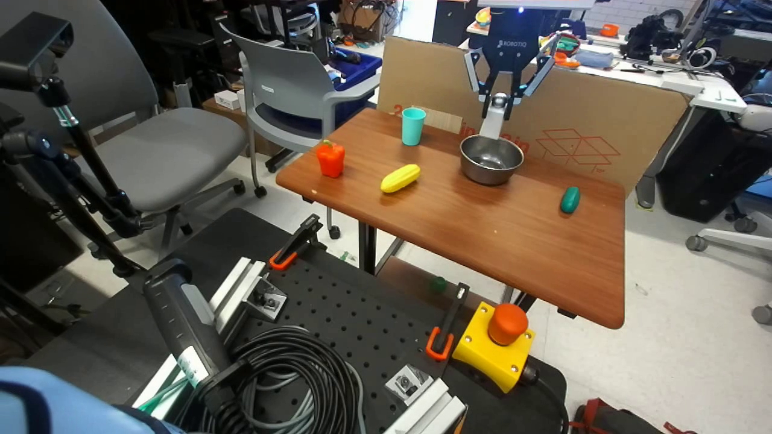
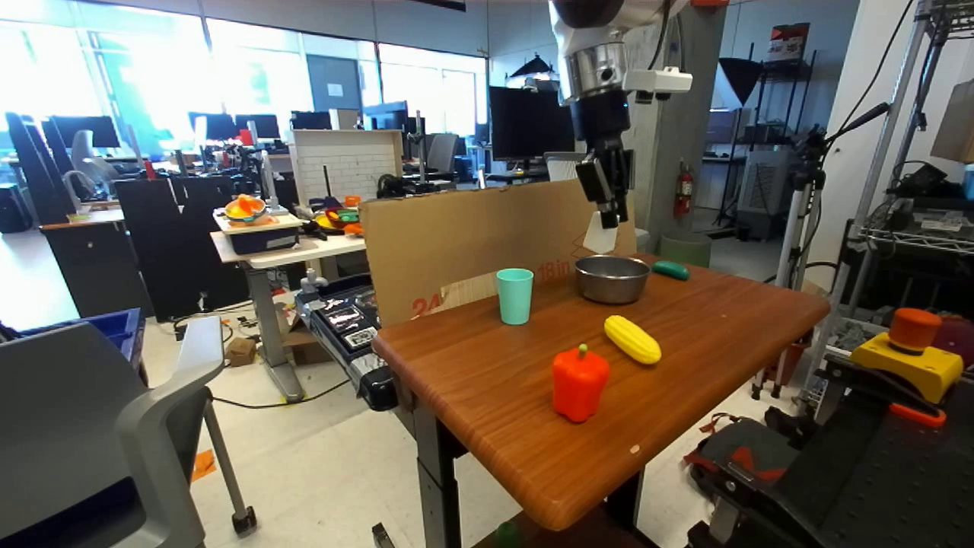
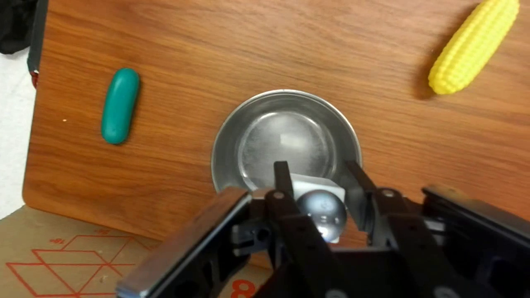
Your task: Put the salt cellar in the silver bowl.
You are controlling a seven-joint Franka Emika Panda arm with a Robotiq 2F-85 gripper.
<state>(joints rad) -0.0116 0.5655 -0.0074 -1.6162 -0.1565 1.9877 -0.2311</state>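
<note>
A dark Robotiq gripper [image 1: 496, 113] reaches down at the upper right of an exterior view, its jaws clamped on a white salt shaker [image 1: 491, 128] with a round silver top. The shaker hangs below the jaws, base downward, its long axis close to upright but leaning towards the left of the frame. Just underneath, a silver bowl [image 1: 488, 175] sits on a wooden table [image 1: 531, 247]; the shaker is not yet in it. In the wrist view the bowl's middle lies up and left of the shaker, so the base probably needs a small shift that way before it is lowered; otherwise it may catch the rim. Whether the two touch cannot be told.

A cardboard panel [image 1: 579, 123] stands along the table's far edge, limiting room there. Wood separates the bowl from a teal cup [image 1: 412, 126] at its upper left, a yellow corn cob [image 1: 400, 178] to its left and a green oblong object [image 1: 570, 200] at its lower right.
</note>
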